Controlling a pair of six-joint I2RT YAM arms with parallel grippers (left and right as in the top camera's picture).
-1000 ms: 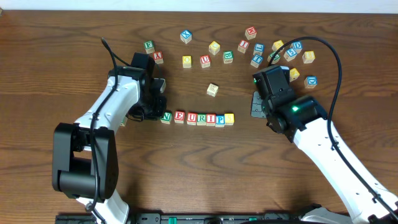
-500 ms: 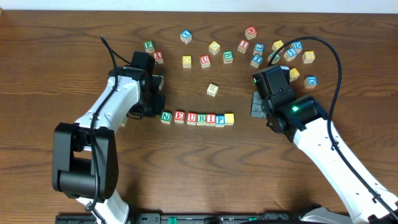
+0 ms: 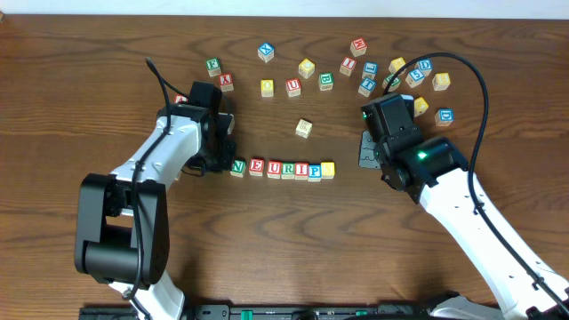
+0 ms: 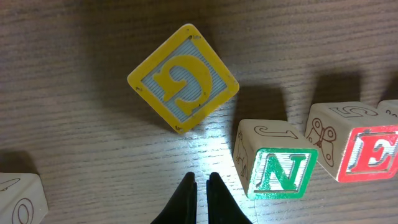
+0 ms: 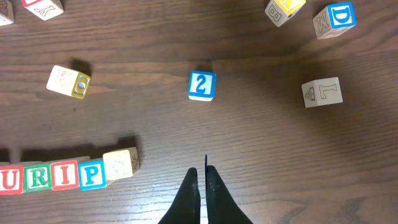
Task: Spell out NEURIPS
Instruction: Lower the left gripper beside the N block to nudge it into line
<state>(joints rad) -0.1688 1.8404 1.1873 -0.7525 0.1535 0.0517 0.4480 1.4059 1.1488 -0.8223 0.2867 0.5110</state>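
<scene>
NEURIPS row [image 3: 283, 168] lies mid-counter, reading left to right: green N [image 4: 278, 172], red E [image 4: 367, 155], red U [image 3: 274, 168], green R [image 3: 288, 169], red I [image 3: 301, 169], blue P [image 5: 92, 175], and a yellow-faced cube [image 5: 120, 163] at the right end. The cubes are set close, side by side.

Counter [image 3: 284, 253]: the far edge runs along the top of the overhead view. The wood on the near side of the row is bare between the two arms.

Left arm's fingers [image 4: 193, 190]: clenched, grasping nothing, with the tips just left of the N cube. A yellow G cube [image 4: 183, 78] sits ahead of them, turned corner-on, near the N but apart from it. Another pale cube [image 4: 18, 199] is cut off at the left edge of the left wrist view.

Right arm's fingers [image 5: 194, 186]: clenched and empty, right of the yellow-faced cube and apart from it. A blue 2 cube [image 5: 202, 85] lies ahead of the tips.

A single loose cube [image 3: 304, 128] lies just beyond the row. Scattered spare cubes [image 3: 356, 71] crowd the far band of the counter
</scene>
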